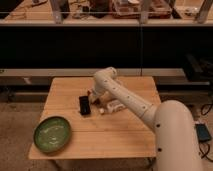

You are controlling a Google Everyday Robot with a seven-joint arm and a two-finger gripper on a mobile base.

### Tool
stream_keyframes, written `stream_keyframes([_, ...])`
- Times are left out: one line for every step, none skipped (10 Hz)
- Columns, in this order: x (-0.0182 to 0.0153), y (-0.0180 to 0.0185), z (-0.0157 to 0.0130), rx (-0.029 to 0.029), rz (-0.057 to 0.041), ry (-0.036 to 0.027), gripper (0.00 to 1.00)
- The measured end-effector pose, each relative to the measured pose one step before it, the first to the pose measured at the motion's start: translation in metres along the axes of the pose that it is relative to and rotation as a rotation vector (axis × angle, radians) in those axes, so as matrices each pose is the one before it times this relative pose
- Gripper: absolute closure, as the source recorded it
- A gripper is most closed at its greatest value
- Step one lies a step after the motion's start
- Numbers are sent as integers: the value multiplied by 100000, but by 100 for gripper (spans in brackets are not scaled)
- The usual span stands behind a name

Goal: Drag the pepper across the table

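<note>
The light wood table (120,135) fills the middle of the camera view. My white arm reaches from the lower right over the table and bends down at its elbow. My gripper (94,98) is low over the table's middle, just right of the flat black phone (85,105) and left of the white tube-like bottle (113,106). I cannot make out the pepper. The spot under the gripper is hidden by the wrist.
A green bowl (52,133) sits at the table's front left corner. Dark shelving with a cluttered counter (125,10) runs behind the table. A blue object (204,133) lies on the floor at the right.
</note>
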Motion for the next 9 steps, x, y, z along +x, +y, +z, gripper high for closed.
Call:
stream_keyframes([-806,-183,-182,283,1277,326,68])
stream_keyframes([-1267,-167,-476,19,1390,-396,68])
stream_keyframes([-958,-62,-395,-148,938,-500,68])
stream_keyframes([-1009,-99,-598,-278,945,-110,68])
stream_keyframes([-1493,-370,-691,-193,751,-822,68])
stream_keyframes([-1027,-254,-503,-100,601,-641,68])
stream_keyframes([-1546,-436,-547,-7,702,-1234,68])
stream_keyframes([-1261,-325,-395,81,702,-1012,68])
stream_keyframes([-2204,-584,-497,316,1232,-1887,68])
